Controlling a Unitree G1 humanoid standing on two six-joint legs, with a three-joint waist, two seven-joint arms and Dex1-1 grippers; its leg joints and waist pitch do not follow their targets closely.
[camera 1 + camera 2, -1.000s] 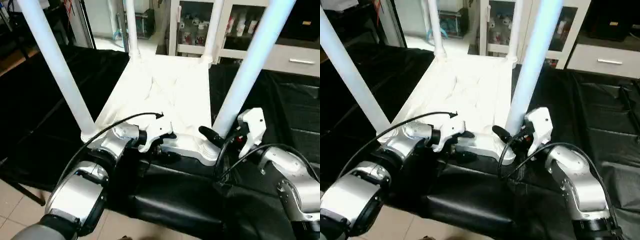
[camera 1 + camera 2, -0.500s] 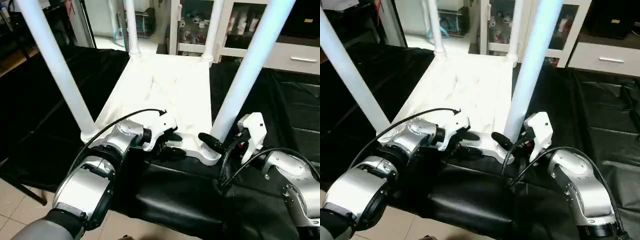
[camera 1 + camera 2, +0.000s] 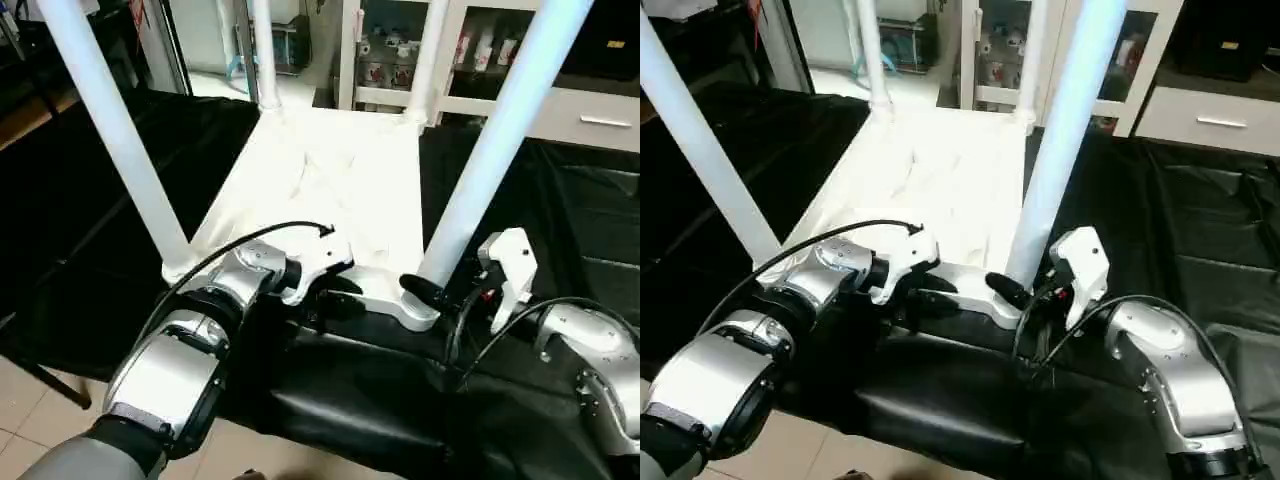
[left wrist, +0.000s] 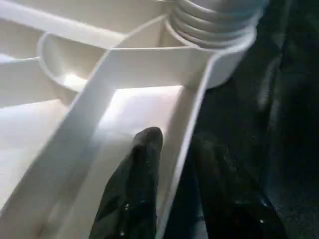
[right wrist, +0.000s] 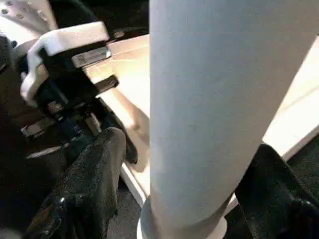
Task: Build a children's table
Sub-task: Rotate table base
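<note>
White plastic, the upturned table top [image 3: 330, 190] lies on black sheeting [image 3: 560, 220], four legs upright; from the head views the right gripper [image 3: 455, 290] sits at the near-right leg [image 3: 485, 165]. The left wrist view shows the left gripper [image 4: 174, 159] pinching the top's near rim [image 4: 187, 124]. The right wrist view shows that leg rising between spread fingers [image 5: 97, 174], apparently untouched.

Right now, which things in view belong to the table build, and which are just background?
Job:
table top, upside down
four legs standing in its corners, e.g. near right leg
left gripper, fingers astride the top's near rim
right gripper, fingers either side of near right leg

Background:
black cloth
white cabinet
</note>
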